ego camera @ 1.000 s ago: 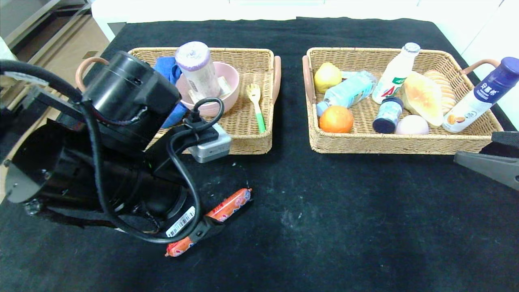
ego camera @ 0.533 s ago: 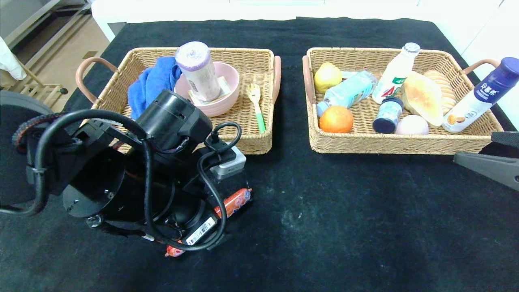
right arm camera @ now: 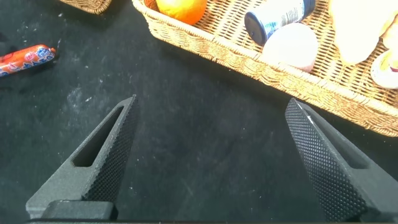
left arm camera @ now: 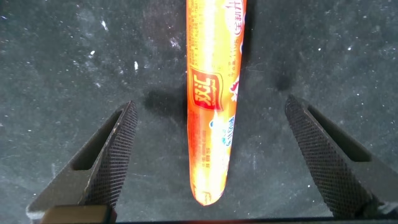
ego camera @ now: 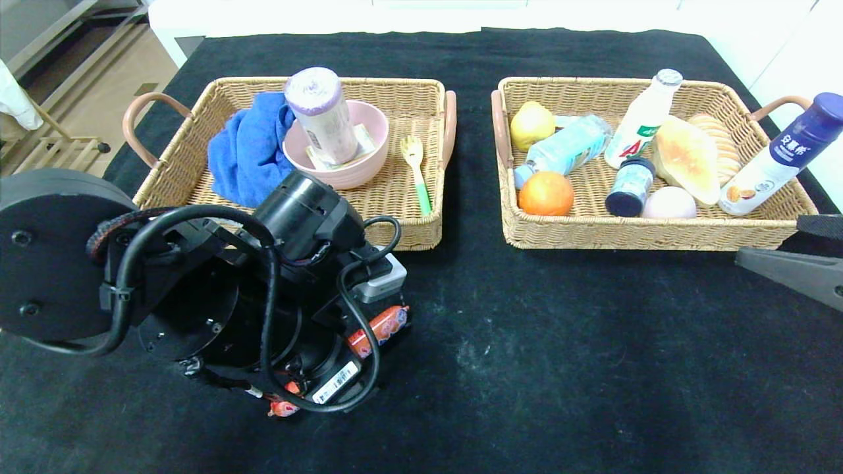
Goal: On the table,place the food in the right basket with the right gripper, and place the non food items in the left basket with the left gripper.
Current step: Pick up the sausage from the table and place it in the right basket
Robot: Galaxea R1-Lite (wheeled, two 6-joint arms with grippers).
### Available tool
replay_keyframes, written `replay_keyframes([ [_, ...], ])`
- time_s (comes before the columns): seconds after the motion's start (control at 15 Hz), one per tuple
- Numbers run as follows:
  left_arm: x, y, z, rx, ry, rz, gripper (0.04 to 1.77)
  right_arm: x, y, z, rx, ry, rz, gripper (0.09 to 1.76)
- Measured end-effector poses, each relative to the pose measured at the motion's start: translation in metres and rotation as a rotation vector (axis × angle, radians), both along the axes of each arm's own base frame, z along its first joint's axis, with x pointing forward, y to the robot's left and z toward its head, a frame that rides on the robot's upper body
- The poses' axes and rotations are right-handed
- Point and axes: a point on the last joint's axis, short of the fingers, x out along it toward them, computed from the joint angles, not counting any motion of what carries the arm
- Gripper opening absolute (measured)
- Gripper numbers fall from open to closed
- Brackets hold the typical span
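An orange-red sausage [ego camera: 379, 326] in a printed wrapper lies on the black table in front of the left basket [ego camera: 415, 234]. My left arm [ego camera: 290, 263] hangs over it and hides most of it in the head view. In the left wrist view my left gripper [left arm camera: 210, 109] is open, with one finger on each side of the sausage [left arm camera: 214, 93] and clear gaps to both. My right gripper [right arm camera: 211, 102] is open and empty above bare table near the right basket [ego camera: 625, 234], at the right edge of the head view [ego camera: 790, 273].
The left basket holds a blue cloth [ego camera: 247, 148], a pink bowl [ego camera: 359, 168], a purple-topped canister [ego camera: 323, 115] and a fork [ego camera: 416, 168]. The right basket holds a lemon [ego camera: 532, 125], an orange [ego camera: 545, 193], bread [ego camera: 685, 158] and several bottles.
My left arm has swung from the left basket's front toward the table and come down over the sausage, covering more of it. The right arm has not moved.
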Motion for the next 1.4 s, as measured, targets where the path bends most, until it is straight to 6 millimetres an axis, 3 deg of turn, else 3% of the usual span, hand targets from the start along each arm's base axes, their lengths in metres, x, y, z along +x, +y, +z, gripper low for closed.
replay_keyframes([
  [0.87, -0.0044, -0.0009, -0.0084, 0.050, 0.003, 0.011, 1.72, 0.0001, 0.0000, -0.0003, 0.000, 0.001, 0.001, 1.71],
  [1.13, -0.0046, -0.0007, -0.0088, 0.049, 0.007, 0.010, 1.10, 0.0009, 0.0002, -0.0008, -0.001, 0.004, 0.001, 1.71],
  [1.4, -0.0047, -0.0008, -0.0087, 0.045, 0.006, 0.014, 0.61, 0.0011, 0.0002, -0.0009, 0.000, 0.005, 0.001, 1.71],
])
